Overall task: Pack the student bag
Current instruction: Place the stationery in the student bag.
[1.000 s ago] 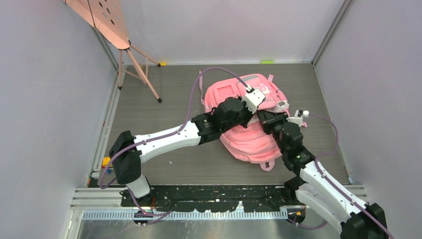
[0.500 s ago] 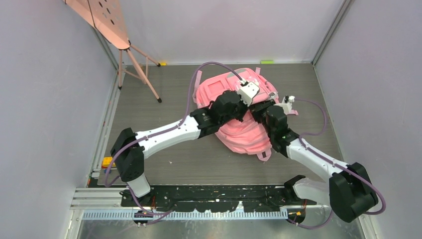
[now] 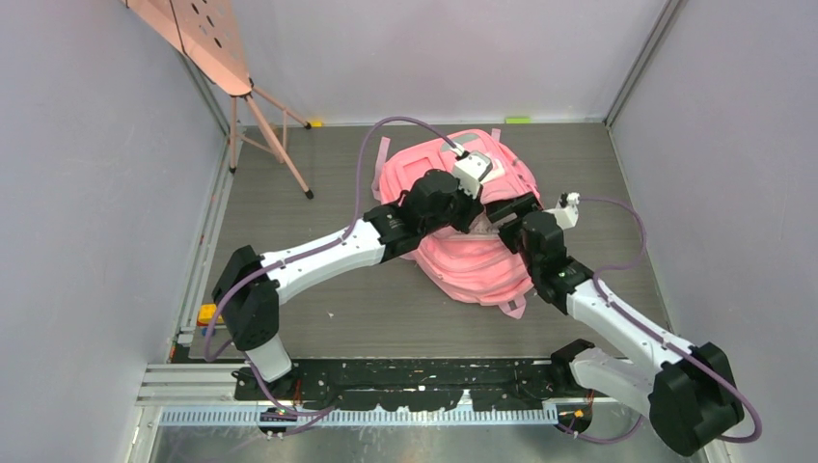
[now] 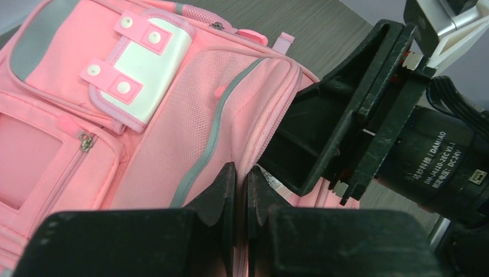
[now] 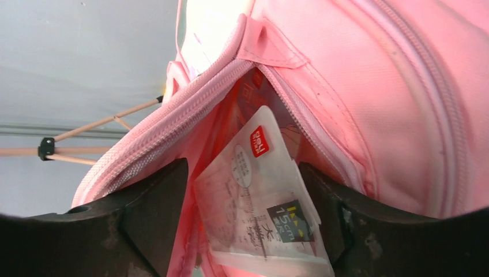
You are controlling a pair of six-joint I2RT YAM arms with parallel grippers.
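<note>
The pink student bag [image 3: 479, 258] lies in the middle of the table, front pockets facing up. My left gripper [image 3: 475, 204] is shut on a fold of fabric at the edge of the bag [image 4: 173, 115] opening, and in the left wrist view the left gripper [image 4: 241, 173] pinches that pink seam. My right gripper [image 3: 508, 208] is at the same opening, close beside the left one. In the right wrist view the right gripper [image 5: 242, 167] stands open, with a clear ruler packet [image 5: 259, 190] lying loose between its fingers, its top end poking into the unzipped bag [image 5: 375, 86].
A pink board on a tripod stand [image 3: 259, 106] stands at the back left corner. A small yellow-and-orange object [image 3: 205, 313] lies by the left rail. Grey walls close in the table on three sides. A green tape mark [image 3: 518, 120] is at the back wall.
The right gripper has opened and let go of the ruler packet. Both grippers and the bag have shifted left and towards the back.
</note>
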